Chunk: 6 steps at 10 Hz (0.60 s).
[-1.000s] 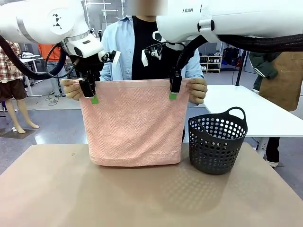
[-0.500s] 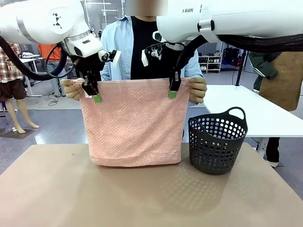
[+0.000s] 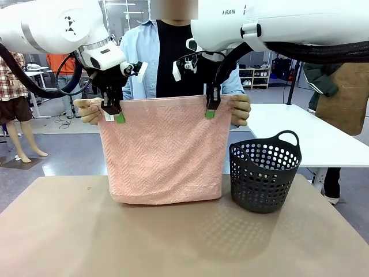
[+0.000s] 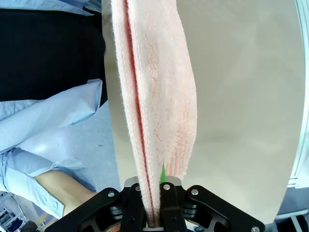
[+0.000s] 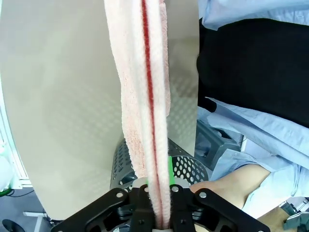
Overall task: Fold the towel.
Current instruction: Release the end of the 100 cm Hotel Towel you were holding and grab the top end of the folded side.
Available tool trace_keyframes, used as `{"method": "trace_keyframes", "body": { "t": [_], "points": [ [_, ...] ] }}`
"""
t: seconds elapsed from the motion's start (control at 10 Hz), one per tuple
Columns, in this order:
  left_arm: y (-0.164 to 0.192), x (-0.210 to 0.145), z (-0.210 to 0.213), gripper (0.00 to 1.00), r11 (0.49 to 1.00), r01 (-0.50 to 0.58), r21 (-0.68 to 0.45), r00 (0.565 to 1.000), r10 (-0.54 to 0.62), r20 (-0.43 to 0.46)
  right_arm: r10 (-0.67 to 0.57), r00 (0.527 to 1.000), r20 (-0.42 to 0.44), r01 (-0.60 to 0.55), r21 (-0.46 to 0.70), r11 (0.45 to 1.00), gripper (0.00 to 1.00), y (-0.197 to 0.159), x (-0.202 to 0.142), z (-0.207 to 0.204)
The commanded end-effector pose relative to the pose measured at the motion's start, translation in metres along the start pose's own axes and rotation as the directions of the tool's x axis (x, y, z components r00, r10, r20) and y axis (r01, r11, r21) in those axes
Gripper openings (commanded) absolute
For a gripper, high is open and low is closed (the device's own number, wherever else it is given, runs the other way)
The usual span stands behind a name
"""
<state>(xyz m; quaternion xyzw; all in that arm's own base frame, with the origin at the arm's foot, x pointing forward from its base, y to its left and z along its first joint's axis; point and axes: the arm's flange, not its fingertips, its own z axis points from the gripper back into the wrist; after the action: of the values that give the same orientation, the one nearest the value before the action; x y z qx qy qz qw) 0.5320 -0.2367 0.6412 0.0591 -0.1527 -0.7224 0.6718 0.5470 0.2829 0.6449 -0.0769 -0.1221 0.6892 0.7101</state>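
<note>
Four grips hold the towel (image 3: 164,151) by its top edge, so it hangs as a flat sheet over the bench (image 3: 173,242). Just outside the left pincer (image 3: 114,113), a person's hand (image 3: 86,109) holds the top corner. The left pincer is pressed together on the hem beside it, and its wrist view shows the pads clamped on a doubled thickness of pink cloth. Below and between the two pincers the towel drops smooth. Whether its lower edge touches the bench I cannot tell. Held wide like this, the corners stay square, which probably suits a handover before the fold. The right pincer (image 3: 211,109) likewise pinches the hem, with the person's other hand (image 3: 240,109) just outside it on that corner. Below the right pincer and farther out, a dark perforated basket (image 3: 265,176) stands on the bench near the towel, likely there to store it. On the right arm's casing, above its pincer, the letters "RAN" can be read, with the rest hidden. The left arm carries a small black emblem. A white scrap beside the left pincer may be the towel's label, but it is too small to read.
</note>
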Motion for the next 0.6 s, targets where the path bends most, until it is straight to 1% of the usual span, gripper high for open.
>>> {"method": "trace_keyframes", "body": {
  "t": [0.0,0.1,0.5],
  "points": [
    [0.0042,-0.0064,0.0043,0.00,0.999,0.028,-0.016,0.999,-0.027,0.039,-0.012,1.000,0.021,0.012,0.023,1.000,0.00,-0.0061,-0.0007,0.0017],
    [0.0000,0.0000,0.0000,0.00,1.000,0.000,0.000,1.000,0.000,0.000,0.000,1.000,0.000,0.000,0.000,1.000,0.00,0.0000,0.0000,0.0000],
    [0.0000,0.0000,0.0000,0.00,1.000,0.000,0.000,1.000,0.000,0.000,0.000,1.000,0.000,0.000,0.000,1.000,0.00,0.0000,0.0000,0.0000]
  ]
}}
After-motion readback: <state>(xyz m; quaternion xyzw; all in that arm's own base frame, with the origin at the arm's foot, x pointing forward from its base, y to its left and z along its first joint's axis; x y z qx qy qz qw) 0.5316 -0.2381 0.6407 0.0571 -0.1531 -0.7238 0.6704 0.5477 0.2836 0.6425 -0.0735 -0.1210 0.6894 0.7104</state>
